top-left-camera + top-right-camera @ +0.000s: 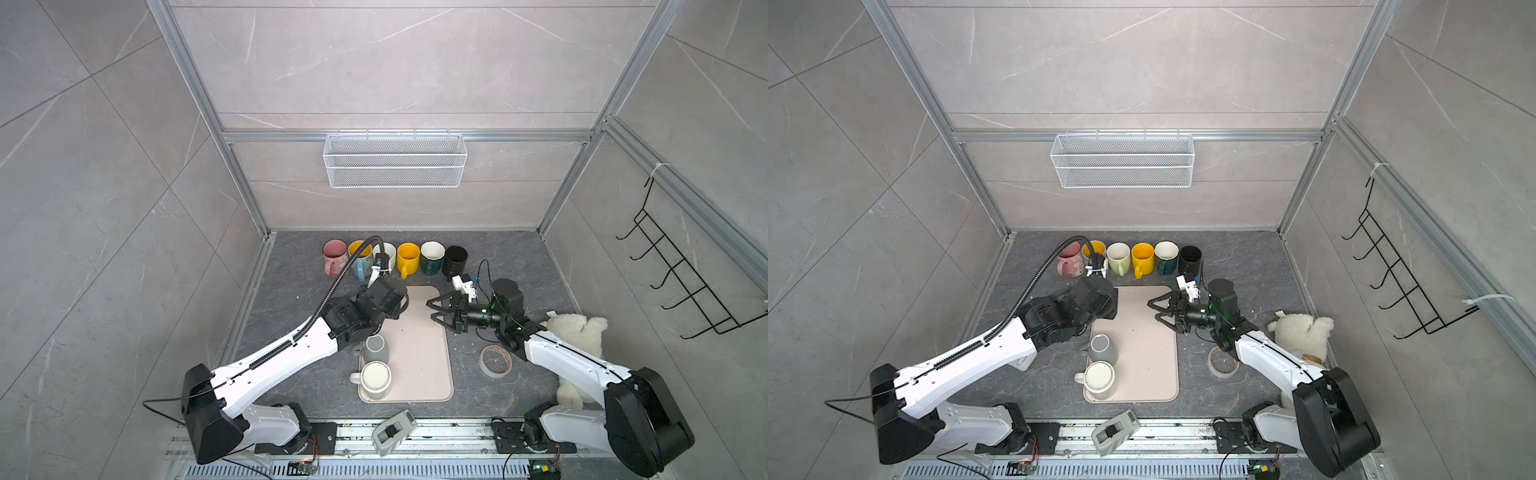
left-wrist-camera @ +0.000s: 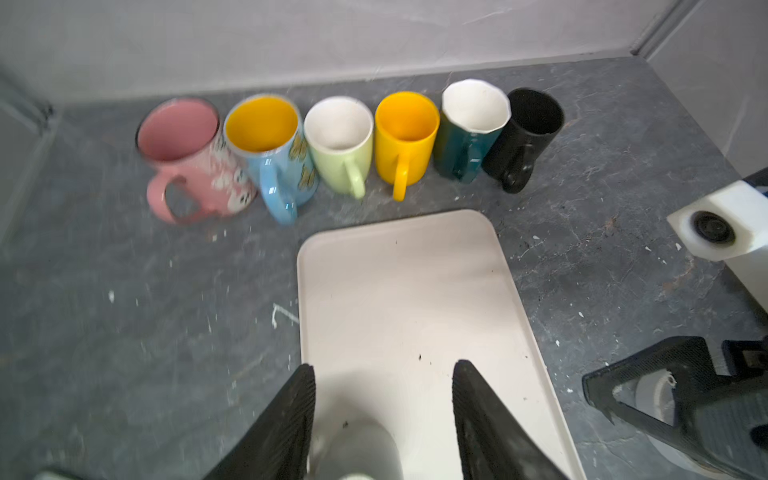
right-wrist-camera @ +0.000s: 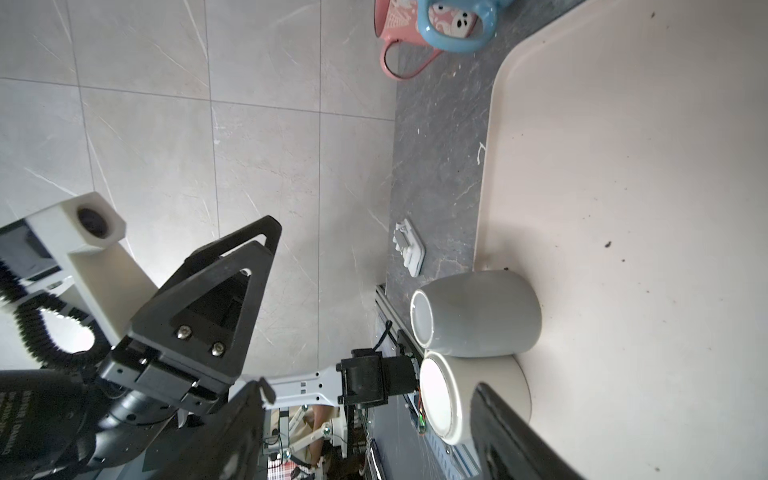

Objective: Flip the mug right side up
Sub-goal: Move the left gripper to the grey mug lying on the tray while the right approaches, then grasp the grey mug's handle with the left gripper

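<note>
**Item: grey mug (image 1: 375, 348).** Stands base up at 8 o'clock on the beige mat (image 1: 419, 353). A cream mug (image 1: 375, 378), also base up, sits just beside it at 7 o'clock, and they may be touching. Which of the two the task means cannot be told.

**Left hand (image 2: 382, 365).** Fingers apart, holding nothing, hovering over the mat's 9 o'clock side. A pale mug base shows below it in the wrist view.

**Right hand (image 1: 431, 311).** Fingers apart, empty, at the mat's 2 o'clock edge and pointing toward 9 o'clock.

**Hazards (judged).**
- The rounded glazed wall may slip in a pinch.
- Closing on the grey mug could nudge or topple the cream one.
- A mid-air flip near the mat's edge risks a drop onto hard stone.
- The two hands face each other and could clash.
- A wide swing could strike the mug row (image 1: 407, 257) at 12 o'clock.

**Surface.** Dark marbled counter (image 1: 478, 266), scuffed and flecked white. The mat carries dark specks.

**Room.**
- Grey tiled walls in an aluminium frame.
- Wire basket (image 1: 395, 160) on the back wall at 12 o'clock.
- Black hook rack (image 1: 681, 282) at 3 o'clock.
- Tape roll (image 1: 494, 360) and plush toy (image 1: 577, 336) at 4 o'clock.
</note>
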Tool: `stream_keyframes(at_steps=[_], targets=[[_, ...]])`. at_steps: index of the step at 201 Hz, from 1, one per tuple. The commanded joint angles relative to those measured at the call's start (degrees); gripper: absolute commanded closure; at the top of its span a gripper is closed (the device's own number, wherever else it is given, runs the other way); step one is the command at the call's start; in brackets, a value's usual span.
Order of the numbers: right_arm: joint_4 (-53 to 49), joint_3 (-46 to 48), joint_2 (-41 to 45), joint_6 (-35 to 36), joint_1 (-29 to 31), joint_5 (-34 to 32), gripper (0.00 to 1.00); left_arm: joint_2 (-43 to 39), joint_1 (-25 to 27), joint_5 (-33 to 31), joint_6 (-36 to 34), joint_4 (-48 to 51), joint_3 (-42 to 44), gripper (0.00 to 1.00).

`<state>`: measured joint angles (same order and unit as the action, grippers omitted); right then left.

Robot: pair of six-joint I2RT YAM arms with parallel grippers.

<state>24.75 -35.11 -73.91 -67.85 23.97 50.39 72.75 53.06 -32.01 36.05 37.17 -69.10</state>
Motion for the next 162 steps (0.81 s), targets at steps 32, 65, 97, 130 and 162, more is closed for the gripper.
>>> stream_keyframes(at_steps=[32, 65, 97, 130, 162], targets=[[6.3, -3.16, -7.02, 0.64, 4.52, -2.33, 0.22, -8.46, -4.63, 7.34, 31.34, 10.01, 6.06, 0.45], [7.33, -3.7, -8.68, 0.55, 5.25, -2.59, 0.22, -10.66, -5.07, 8.38, 49.34, 11.04, 10.84, 0.54], [6.96, -3.56, -8.63, 0.99, 5.41, -2.77, 0.21, -9.71, -6.22, 12.44, 59.29, 12.35, 12.5, 0.53], [5.31, -3.47, -8.71, 2.02, 5.43, -3.06, 0.22, -8.35, -7.83, 15.36, 68.07, 15.11, 13.7, 0.52], [5.13, -3.55, -9.32, 2.2, 5.39, -2.98, 0.21, -10.13, -9.38, 19.37, 75.77, 10.72, 19.95, 0.51]])
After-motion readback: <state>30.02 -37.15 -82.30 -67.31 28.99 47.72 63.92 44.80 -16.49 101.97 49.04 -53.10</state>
